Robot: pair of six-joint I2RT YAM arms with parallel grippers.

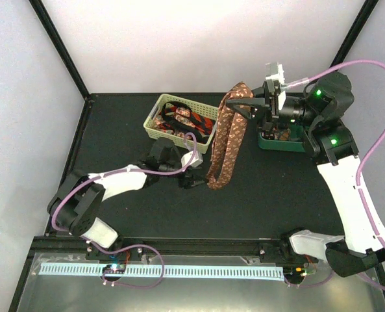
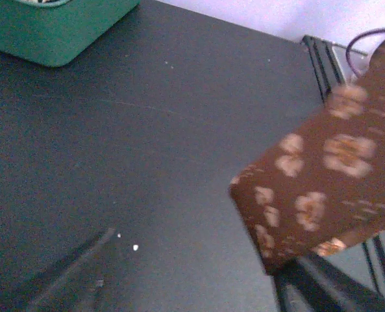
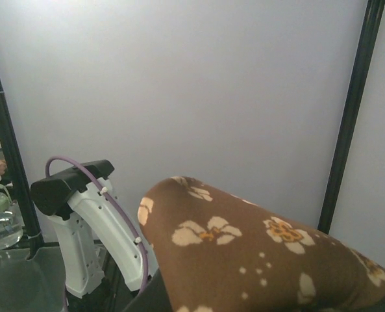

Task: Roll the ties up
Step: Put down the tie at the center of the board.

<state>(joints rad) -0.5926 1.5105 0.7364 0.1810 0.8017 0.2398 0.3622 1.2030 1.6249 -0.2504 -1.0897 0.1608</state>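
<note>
A brown tie with light flowers [image 1: 226,140] hangs doubled from my right gripper [image 1: 249,107], which is raised above the table and shut on its fold. Its lower ends hang above the table by my left gripper [image 1: 193,177]. In the right wrist view the tie [image 3: 257,260] drapes over the jaws and hides them. In the left wrist view the tie's end [image 2: 322,188] hangs just above the right finger [image 2: 328,289]; my left gripper [image 2: 192,286] is open, low over the table, holding nothing. Red-and-black ties [image 1: 189,118] lie in the yellow basket [image 1: 154,125].
A green tray [image 1: 280,143] stands behind the right gripper and shows at the top left of the left wrist view [image 2: 56,32]. The black table's edge rail [image 2: 322,58] is at the right there. The left arm [image 3: 82,221] shows in the right wrist view.
</note>
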